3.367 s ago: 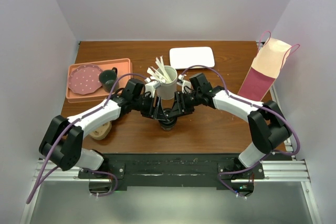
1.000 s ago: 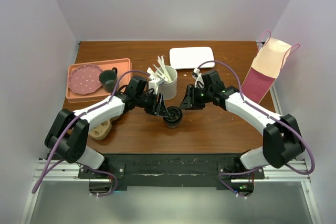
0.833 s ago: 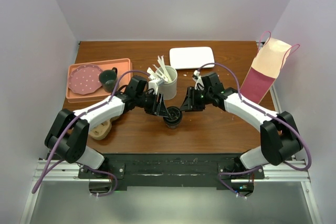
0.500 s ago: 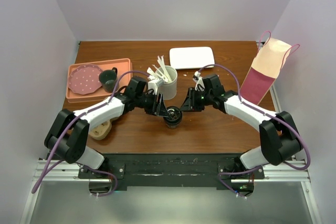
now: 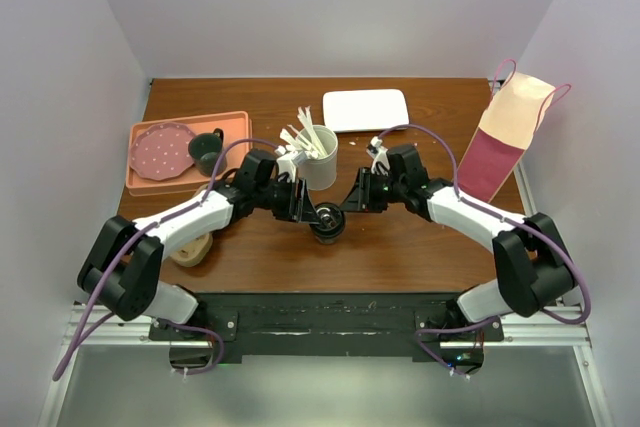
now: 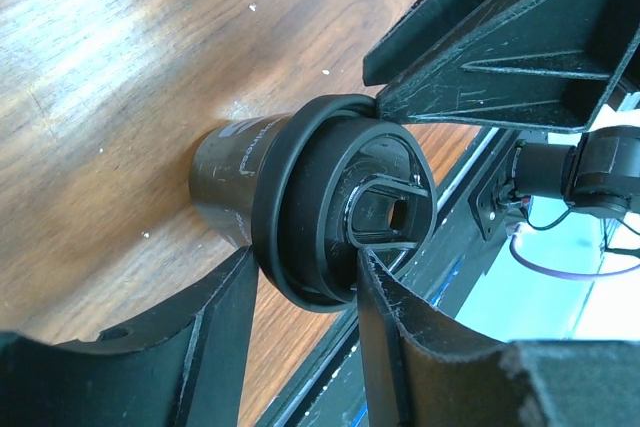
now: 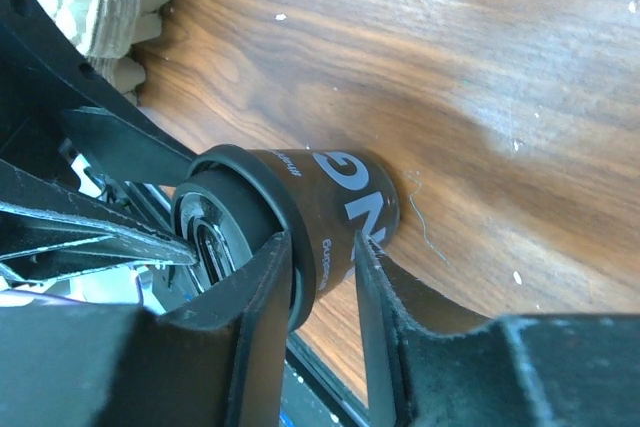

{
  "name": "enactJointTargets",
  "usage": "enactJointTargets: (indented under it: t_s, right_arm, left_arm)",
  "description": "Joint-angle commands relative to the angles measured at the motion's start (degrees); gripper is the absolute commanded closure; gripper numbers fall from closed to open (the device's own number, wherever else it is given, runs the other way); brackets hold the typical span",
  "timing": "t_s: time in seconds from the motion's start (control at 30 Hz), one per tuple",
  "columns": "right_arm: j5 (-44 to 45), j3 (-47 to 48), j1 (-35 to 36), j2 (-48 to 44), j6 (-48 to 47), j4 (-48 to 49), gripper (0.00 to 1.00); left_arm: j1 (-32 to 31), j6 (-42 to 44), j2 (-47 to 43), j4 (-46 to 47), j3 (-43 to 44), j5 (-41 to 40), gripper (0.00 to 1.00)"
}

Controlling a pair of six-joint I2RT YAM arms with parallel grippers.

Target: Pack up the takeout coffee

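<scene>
The takeout coffee, a small dark cup with a black lid, stands upright on the table between both arms. My left gripper comes in from the left and is shut on it. In the left wrist view its jaws pinch the lid's edge, one finger under the rim and one over the top. My right gripper reaches in from the right. In the right wrist view it is closed against the cup, one finger at the lid rim and one on the printed wall.
A white cup of stirrers stands just behind the coffee. Farther back lies a white rectangular plate. A paper bag leans at the right edge. An orange tray at the left holds a pink plate and a dark mug. A beige cardboard piece lies near the left arm.
My right gripper has shifted slightly right at the coffee and narrowed its jaws onto it. The left gripper has kept its hold, and the cup stays put.
</scene>
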Motion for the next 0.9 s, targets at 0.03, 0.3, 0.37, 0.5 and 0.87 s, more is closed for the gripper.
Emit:
enactJointTargets:
  t_s: [0.03,0.3,0.37,0.5,0.87]
  right_arm:
    - [6.36,2.91,0.38,-2.26,-1.06,-11.99,0.61]
    - [5.40,3.44,0.46,-8.42,-1.59,-16.23,0.51]
    - [4.09,2.39,0.38,-10.35,-1.59,-15.70,0.46]
    - [0.50,0.02,0.47,-13.43,-0.19,-12.02,0.41]
    - [-5.59,-7.20,1.52,-11.50,8.16,1.52,0.40]
  left_arm:
    - [-0.35,1.62,1.99,-12.50,-4.14,-10.39,0.53]
    - [-0.35,0.47,2.95,-12.41,-3.44,-10.12,0.53]
    - [-0.35,0.56,3.13,-12.58,-3.35,-10.21,0.53]
    - [-0.35,0.47,3.74,-12.76,-2.65,-10.04,0.54]
    - [-0.53,-0.85,3.83,-13.02,-2.56,-10.30,0.54]
